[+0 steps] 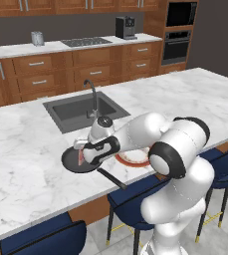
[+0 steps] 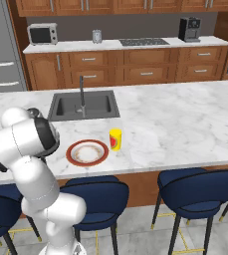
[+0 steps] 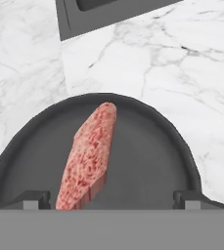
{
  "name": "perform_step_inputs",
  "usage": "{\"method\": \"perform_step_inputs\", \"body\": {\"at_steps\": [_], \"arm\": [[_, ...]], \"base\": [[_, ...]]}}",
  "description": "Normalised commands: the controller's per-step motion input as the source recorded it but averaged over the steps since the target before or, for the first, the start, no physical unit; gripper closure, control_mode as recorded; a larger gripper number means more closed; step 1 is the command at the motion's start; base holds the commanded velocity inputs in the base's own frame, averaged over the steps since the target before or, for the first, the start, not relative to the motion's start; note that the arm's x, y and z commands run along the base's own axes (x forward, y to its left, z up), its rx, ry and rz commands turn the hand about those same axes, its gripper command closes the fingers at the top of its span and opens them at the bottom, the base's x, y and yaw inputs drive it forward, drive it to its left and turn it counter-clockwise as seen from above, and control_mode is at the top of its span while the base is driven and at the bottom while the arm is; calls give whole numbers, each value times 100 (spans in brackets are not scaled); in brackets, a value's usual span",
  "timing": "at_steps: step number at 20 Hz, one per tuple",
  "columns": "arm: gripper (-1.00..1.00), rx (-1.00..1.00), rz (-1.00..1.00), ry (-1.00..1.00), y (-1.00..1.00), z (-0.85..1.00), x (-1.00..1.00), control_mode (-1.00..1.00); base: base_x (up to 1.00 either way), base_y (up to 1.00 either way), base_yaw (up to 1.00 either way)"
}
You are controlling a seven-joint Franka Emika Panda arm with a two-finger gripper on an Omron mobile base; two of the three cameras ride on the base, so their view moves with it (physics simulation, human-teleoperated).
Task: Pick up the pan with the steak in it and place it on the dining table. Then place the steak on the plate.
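The black pan point(image 1: 70, 160) rests on the marble dining table point(image 1: 26, 149) near its front edge, with its long handle point(image 1: 113, 179) pointing out over the edge. The pinkish-red steak point(image 3: 86, 156) lies in the pan point(image 3: 147, 146), left of centre in the hand view. My gripper point(image 3: 112, 200) hangs open just above the pan, its fingertips point(image 3: 35, 200) standing wide apart with nothing held. The steak's near end lies beside the left tip. The red-rimmed plate point(image 2: 87, 152) sits on the table right of the pan, partly behind my arm in the left base view point(image 1: 135, 159).
A dark inset sink point(image 1: 80, 112) with a tap point(image 1: 91, 94) lies just beyond the pan. A yellow can point(image 2: 115, 139) stands right of the plate. Blue chairs point(image 2: 93, 196) line the table's front. The wall counter with a cooktop point(image 1: 85, 42) is far behind.
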Motion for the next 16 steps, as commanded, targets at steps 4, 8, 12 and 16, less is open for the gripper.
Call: {"method": "perform_step_inputs", "body": {"at_steps": [4, 8, 12, 16], "arm": [[-100, 0, 0, 1, 7, -7, 10, -100], [-100, 0, -4, 0, 25, -20, 24, -100], [-100, 0, -5, 2, 27, -26, 26, -100], [-100, -1, -4, 5, 28, -36, 18, -100]], "base": [[0, 0, 0], [0, 0, 0], [0, 0, 0], [0, 0, 0]]}}
